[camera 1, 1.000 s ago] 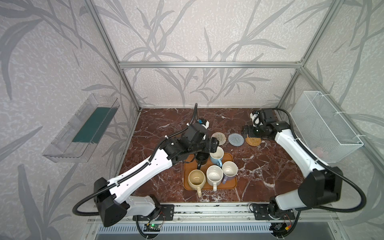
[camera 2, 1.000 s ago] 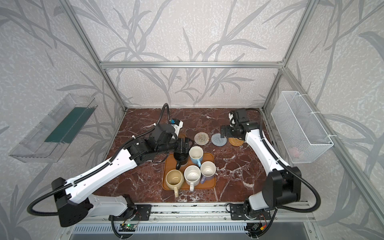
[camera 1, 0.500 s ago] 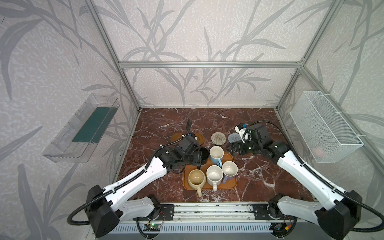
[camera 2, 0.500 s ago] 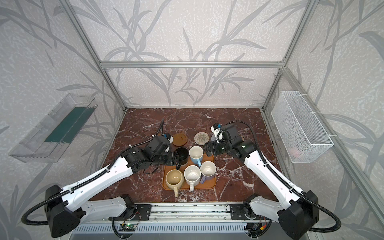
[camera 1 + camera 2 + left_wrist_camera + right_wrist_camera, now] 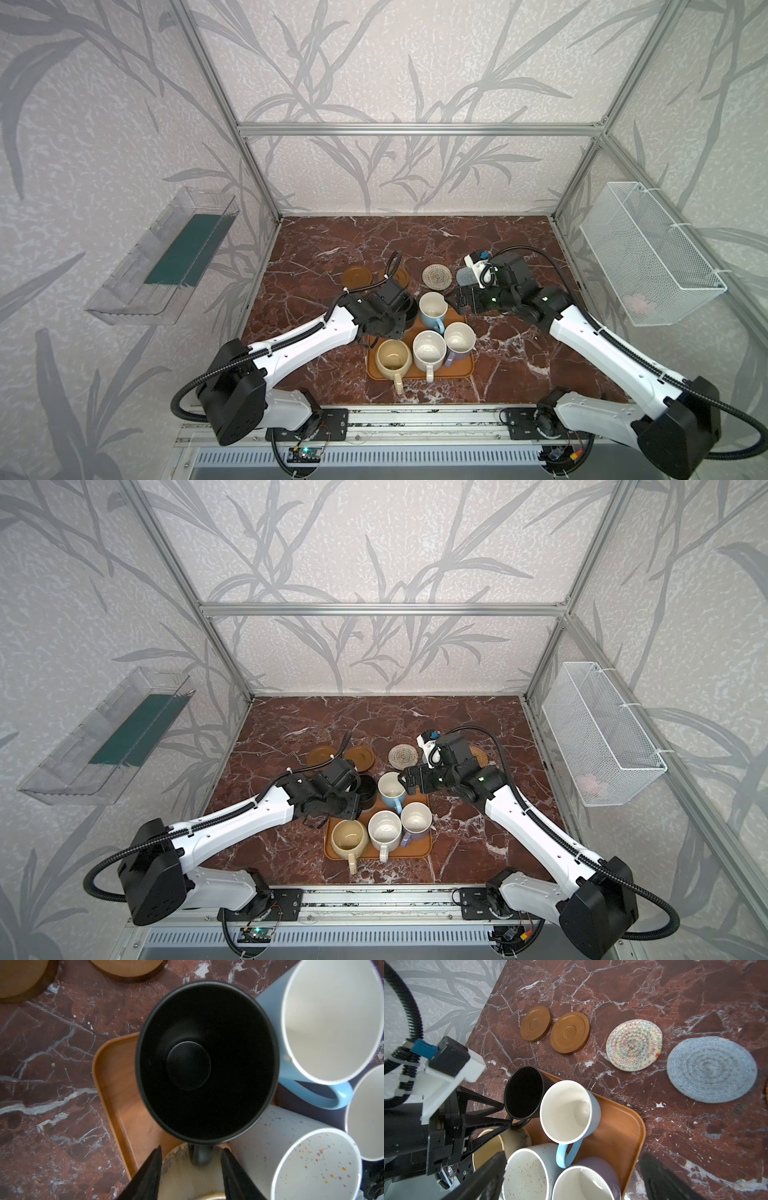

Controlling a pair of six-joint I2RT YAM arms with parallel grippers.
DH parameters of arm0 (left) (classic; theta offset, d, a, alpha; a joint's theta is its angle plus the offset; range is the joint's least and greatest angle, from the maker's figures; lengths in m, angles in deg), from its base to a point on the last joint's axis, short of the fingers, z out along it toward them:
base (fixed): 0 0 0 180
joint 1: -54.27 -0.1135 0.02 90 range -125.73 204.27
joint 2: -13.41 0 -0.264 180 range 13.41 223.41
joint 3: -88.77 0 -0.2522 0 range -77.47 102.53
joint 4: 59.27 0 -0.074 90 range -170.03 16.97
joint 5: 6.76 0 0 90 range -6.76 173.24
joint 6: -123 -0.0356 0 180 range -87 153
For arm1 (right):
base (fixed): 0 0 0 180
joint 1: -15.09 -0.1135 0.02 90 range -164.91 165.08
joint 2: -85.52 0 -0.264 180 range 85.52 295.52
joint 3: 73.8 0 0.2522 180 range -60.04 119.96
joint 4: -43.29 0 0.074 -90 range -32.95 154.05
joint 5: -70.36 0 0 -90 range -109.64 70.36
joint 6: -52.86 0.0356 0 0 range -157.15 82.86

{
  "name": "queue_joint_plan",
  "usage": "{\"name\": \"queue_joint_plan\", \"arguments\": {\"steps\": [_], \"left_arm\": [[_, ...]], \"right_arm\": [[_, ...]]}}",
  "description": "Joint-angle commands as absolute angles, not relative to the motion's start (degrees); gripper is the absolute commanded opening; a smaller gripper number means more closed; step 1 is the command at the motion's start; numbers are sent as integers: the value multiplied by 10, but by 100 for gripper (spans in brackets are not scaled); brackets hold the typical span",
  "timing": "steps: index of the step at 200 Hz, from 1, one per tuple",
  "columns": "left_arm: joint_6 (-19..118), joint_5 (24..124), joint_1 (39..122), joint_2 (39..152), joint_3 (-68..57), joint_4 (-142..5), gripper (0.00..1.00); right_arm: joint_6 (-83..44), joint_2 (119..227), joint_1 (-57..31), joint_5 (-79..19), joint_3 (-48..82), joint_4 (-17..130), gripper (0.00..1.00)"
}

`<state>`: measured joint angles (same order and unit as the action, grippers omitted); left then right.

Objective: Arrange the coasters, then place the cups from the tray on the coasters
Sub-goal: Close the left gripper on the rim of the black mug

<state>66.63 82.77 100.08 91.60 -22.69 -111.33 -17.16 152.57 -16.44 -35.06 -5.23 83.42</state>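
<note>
Several cups stand on the orange-brown tray (image 5: 459,371): black (image 5: 207,1059), light blue (image 5: 432,309), cream-yellow (image 5: 392,359), speckled white (image 5: 429,353) and lavender (image 5: 459,338). My left gripper (image 5: 192,1151) straddles the black cup's handle (image 5: 201,1156), open, with a gap on each side. My right gripper (image 5: 574,1176) hangs wide open above the white and lavender cups, holding nothing. Behind the tray lie the coasters in a row: two brown wooden (image 5: 535,1023) (image 5: 570,1032), cream woven (image 5: 634,1044), grey woven (image 5: 711,1069) and golden-tan (image 5: 480,754), which is partly hidden by the right wrist.
A clear bin (image 5: 166,262) hangs on the left wall and a white wire basket (image 5: 648,253) on the right wall. The cups crowd together, the light blue one touching the black one. The left arm's cable (image 5: 390,270) arcs over the wooden coasters.
My left gripper came down at the black cup and its jaws narrowed around the handle. My right arm swung from the coasters at the back right to above the tray, still wide open.
</note>
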Motion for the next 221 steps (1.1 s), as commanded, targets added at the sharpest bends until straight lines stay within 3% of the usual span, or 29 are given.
{"name": "queue_joint_plan", "arguments": {"steps": [1,105,202,221], "left_arm": [[664,847,1006,928,-229,-1109,48],[652,865,1008,993,-213,-1067,35],[643,891,1008,985,-204,-1064,12],[643,895,1008,976,-203,-1065,2]], "right_arm": [[-160,1523,-170,-360,-59,811,99],[-150,1535,-190,-334,-73,789,99],[-153,1518,-191,-320,-85,780,99],[-153,1516,-191,-321,-85,781,100]]}}
